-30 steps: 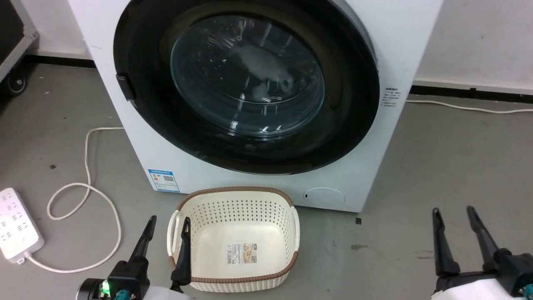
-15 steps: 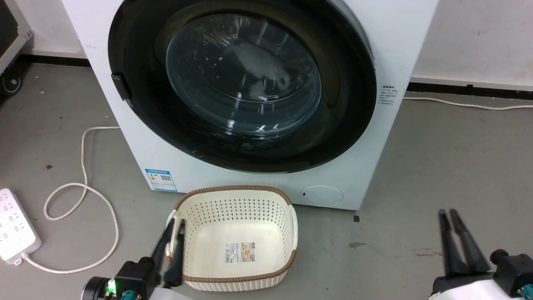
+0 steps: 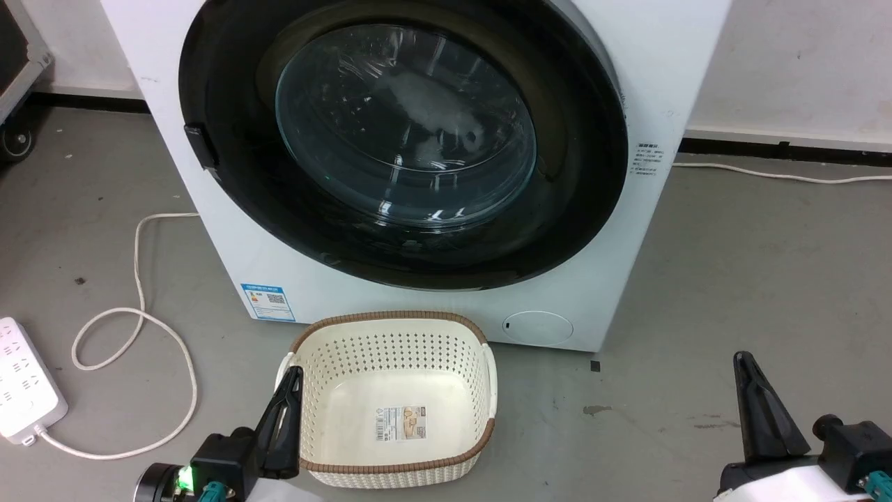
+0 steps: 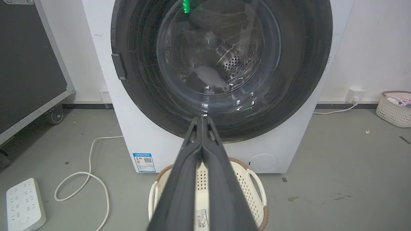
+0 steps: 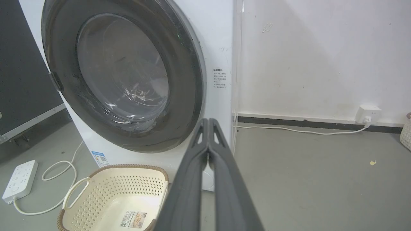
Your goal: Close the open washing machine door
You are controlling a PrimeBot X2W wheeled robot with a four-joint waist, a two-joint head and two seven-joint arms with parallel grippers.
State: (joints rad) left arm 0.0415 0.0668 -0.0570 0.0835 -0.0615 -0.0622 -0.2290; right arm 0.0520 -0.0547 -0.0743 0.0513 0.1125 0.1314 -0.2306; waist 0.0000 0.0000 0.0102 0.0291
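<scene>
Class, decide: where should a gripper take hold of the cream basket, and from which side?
Its left loop handle, from above: the loop stands off the basket wall, leaving a gap for one finger, and sits nearest the left gripper.

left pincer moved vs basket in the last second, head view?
Yes. The left pincer has shut: earlier it straddled the left rim of the basket, one finger out over the floor; now both meet at that rim.
</scene>
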